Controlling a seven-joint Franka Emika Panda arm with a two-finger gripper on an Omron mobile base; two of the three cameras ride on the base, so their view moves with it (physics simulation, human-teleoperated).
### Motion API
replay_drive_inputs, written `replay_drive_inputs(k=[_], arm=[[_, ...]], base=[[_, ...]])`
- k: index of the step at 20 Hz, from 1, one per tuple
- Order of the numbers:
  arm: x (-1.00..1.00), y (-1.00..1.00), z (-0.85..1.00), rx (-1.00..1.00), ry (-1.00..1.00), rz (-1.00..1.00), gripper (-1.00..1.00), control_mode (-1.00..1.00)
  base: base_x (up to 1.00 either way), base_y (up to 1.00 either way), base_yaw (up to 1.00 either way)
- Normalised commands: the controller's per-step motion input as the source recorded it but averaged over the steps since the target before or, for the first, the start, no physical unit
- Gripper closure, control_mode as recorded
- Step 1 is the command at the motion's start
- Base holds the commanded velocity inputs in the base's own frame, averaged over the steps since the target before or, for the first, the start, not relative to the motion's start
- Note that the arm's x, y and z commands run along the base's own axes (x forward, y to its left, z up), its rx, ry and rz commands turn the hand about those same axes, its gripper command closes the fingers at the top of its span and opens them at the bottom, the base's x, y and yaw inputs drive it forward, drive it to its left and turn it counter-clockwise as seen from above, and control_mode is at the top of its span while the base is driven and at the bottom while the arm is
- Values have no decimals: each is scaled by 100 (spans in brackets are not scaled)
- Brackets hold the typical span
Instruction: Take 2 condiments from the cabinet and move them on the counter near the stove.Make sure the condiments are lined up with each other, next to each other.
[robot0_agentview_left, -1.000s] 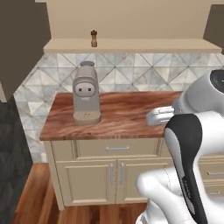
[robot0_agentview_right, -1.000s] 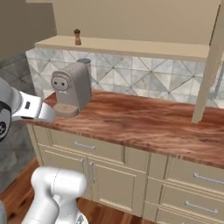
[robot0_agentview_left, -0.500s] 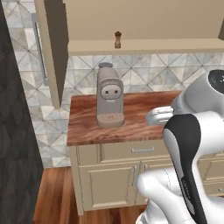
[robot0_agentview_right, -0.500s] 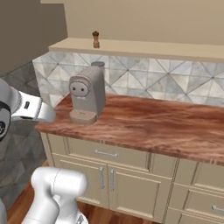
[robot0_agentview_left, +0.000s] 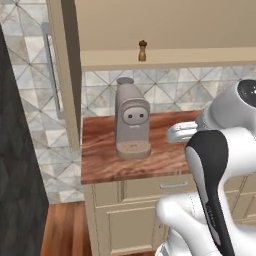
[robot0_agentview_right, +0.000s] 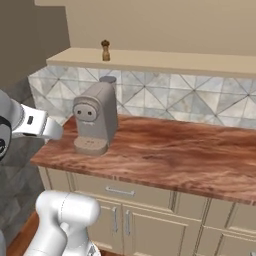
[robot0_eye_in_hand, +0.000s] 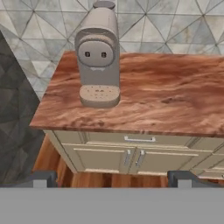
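Hand view: gripper (robot0_eye_in_hand: 112, 180) spread wide, empty, facing counter (robot0_eye_in_hand: 166, 100) (coffee machine (robot0_eye_in_hand: 99, 57) at left); 1 mill (robot0_agentview_left: 142, 51) on shelf (robot0_agentview_left: 170, 57).

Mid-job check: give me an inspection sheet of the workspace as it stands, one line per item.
Surface: long reddish-brown wood-grain counter, over cream drawers and doors.
Job's things: small brown wooden pepper mill with a round knob stands upright on the tan cabinet shelf board; cabinet door hangs open at the left.
Clutter: grey-beige coffee machine stands near the counter's left end.
Pincer: the two dark fingertips stand wide apart in the hand view, nothing between them; pincer is back from the counter edge.
Cables: nothing seen.
Surroundings: grey triangle-tiled backsplash, wood floor, dark wall at left.
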Motion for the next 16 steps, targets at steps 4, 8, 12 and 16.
replay_drive_inputs(k=[4, 8, 12, 16], arm=[[0, 0, 0, 0, 0, 0, -100, 100], [0, 0, 0, 0, 0, 0, -100, 100], [0, 0, 0, 0, 0, 0, -100, 100], [0, 0, 0, 0, 0, 0, -100, 100]], base=[[63, 0, -7], [64, 0, -7], [60, 0, -7], [27, 3, -3]])
